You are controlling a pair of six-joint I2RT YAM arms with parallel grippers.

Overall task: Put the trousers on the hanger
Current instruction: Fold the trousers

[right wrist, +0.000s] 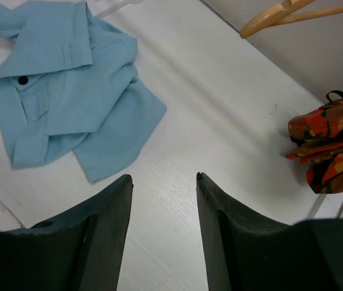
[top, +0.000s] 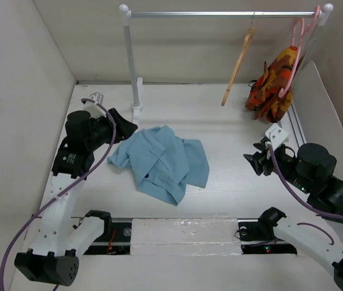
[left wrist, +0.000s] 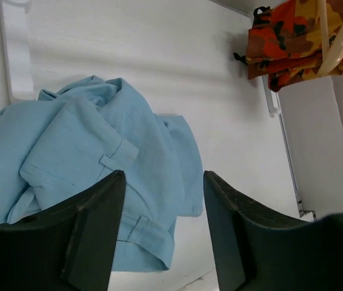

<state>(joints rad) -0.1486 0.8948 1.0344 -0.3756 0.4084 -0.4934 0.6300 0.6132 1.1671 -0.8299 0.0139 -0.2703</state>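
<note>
The light blue trousers [top: 162,160] lie crumpled on the white table, mid-left. They also show in the left wrist view [left wrist: 86,176] and the right wrist view [right wrist: 68,91], where the dark waistband button [right wrist: 22,79] shows. The tan wooden hanger [top: 239,60] hangs tilted by its metal hook from the rail [top: 220,14]; its arm shows in the right wrist view [right wrist: 293,12]. My left gripper [top: 123,124] is open and empty just left of the trousers [left wrist: 162,176]. My right gripper [top: 253,160] is open and empty, right of the trousers over bare table [right wrist: 162,177].
An orange-red-yellow patterned garment [top: 273,82] hangs on a pink plastic hanger [top: 296,51] at the rail's right end. The rail's white post [top: 131,60] stands just behind the trousers. White walls enclose the table on three sides.
</note>
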